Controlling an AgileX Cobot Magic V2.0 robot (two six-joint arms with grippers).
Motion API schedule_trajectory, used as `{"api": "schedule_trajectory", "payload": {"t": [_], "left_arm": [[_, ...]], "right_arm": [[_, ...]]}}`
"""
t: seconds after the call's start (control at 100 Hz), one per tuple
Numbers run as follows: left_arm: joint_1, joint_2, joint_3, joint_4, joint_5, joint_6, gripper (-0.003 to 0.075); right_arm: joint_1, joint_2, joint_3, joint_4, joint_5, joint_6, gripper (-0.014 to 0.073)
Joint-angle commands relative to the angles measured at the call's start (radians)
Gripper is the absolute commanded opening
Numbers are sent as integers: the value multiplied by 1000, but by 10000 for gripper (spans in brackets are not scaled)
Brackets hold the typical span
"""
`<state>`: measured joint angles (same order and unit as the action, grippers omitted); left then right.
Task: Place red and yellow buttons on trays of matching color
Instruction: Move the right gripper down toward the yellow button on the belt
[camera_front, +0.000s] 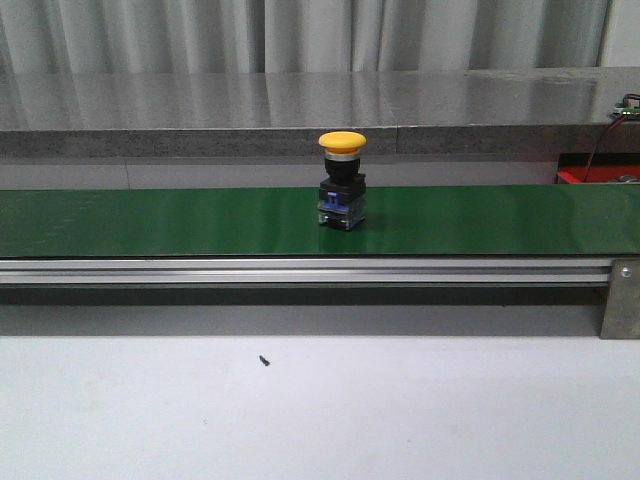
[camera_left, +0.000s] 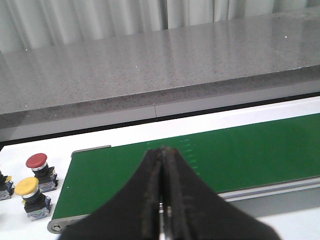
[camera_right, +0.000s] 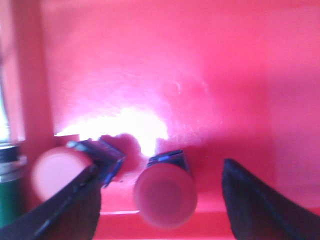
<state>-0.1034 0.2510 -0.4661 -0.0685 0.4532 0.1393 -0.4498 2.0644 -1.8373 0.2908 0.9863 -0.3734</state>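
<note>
— While the feed holds steady, what is the biggest thing you see?

— From my desk, the green conveyor belt runs the full width of the white surface, parallel to its far edge, with a grey stone ledge behind it. I also see a red tray filling the right wrist view.

— And the buttons?

— One yellow button stands upright near the middle of the belt. In the red tray two red buttons stand upright, just beside each other. Off the belt's left end, a red button and another yellow button stand on the surface.

— Grippers?

— I read the left gripper as closed on nothing, fingers pressed together above the belt. The right gripper is spread wide above the tray, one red button between its fingers, untouched.
</note>
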Motion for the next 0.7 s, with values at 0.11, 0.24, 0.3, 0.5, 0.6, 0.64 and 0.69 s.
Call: {"api": "schedule_trajectory", "payload": {"t": [0.11,0.24,0.3,0.5,0.6,0.64,0.69], "left_arm": [[-7,9,-25,-2,-77,2,-20],[-7,9,-25,-2,-77,2,-20],[-7,9,-25,-2,-77,2,-20],[-7,9,-25,-2,-77,2,-20],[-7,9,-25,-2,-77,2,-20],[-7,9,-25,-2,-77,2,-20],[-7,9,-25,-2,-77,2,-20]], "right_arm": [[58,-184,-38,27,109,-40,523],[145,-269,25,28,121,-75,519],[190,-305,67,29,121,-92,512],[382,-364,181,28,159,-124,512],[464,-356,209,28,174,-124,512],[497,-353,217,28,173,-124,512],[532,-346,219,28,168,-124,512]]}}
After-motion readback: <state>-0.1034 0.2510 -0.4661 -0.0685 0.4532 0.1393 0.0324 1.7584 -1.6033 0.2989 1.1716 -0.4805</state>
